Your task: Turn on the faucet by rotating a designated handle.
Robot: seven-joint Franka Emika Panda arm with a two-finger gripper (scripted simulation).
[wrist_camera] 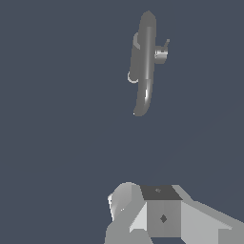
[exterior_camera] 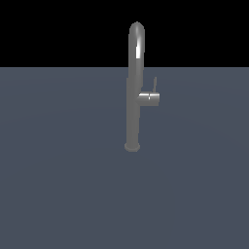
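The gripper showed only in the wrist view, as a pale blocky body low in the picture; its fingertips lay out of sight, so whether the jaws stood spread or pressed together could not be told; it held nothing that could be seen, and it hung well apart from the faucet; the exterior view did not show the arm at all.

The faucet stood upright on a flat grey-blue floor, a tall slim metal tube with an arched top and a small flared base; a short horizontal stub jutted toward the exterior view's right, and from its end the handle rose as a thin short rod, nearly upright, beside the main tube but not touching it; in the wrist view the handle was a small sliver off the stub.

By my judgement the faucet was rigid and fixed, so it would not shift under a push; the handle looked smooth, hard and slender, likely slippery; the best hold seemed near its free tip, where leverage about the stub was greatest, with the jaws closing across the rod.
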